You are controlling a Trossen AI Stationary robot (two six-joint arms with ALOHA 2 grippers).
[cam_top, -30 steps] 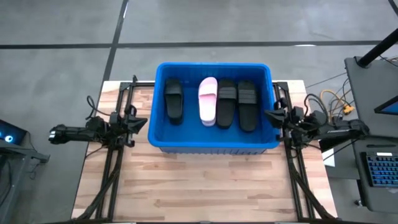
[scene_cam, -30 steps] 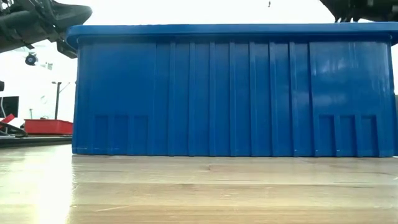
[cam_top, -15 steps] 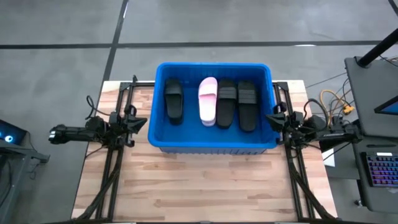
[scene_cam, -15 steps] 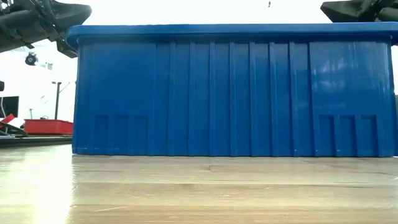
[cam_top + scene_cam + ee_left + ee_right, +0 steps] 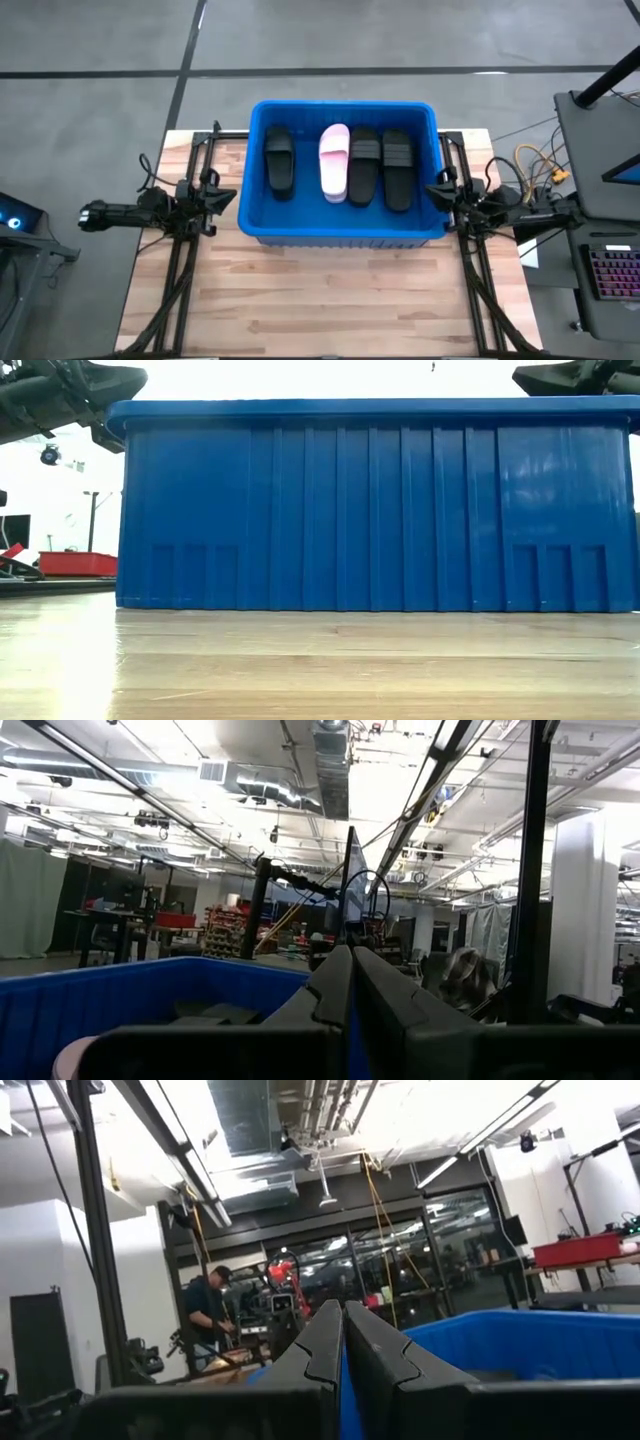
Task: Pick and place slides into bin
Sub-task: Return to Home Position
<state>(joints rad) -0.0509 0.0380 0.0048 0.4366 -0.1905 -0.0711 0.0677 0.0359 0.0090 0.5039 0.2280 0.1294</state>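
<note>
The blue bin stands on the far half of the wooden table. Its ribbed front wall fills the low view. Several slides lie flat on its floor side by side, straps up: a black one, a light pink one, and two more black ones. My left gripper is shut just outside the bin's left wall, pointing toward it and slightly up. My right gripper is shut with its tips over the right wall's rim, pointing the same way. Neither holds anything.
Bare wooden tabletop stretches in front of the bin. A keyboard and cables sit off the table's right edge. A red tray shows in the room behind. A person stands far off in the right wrist view.
My right gripper has sunk a little at the bin's right wall, staying shut. The slides and bin have not moved.
</note>
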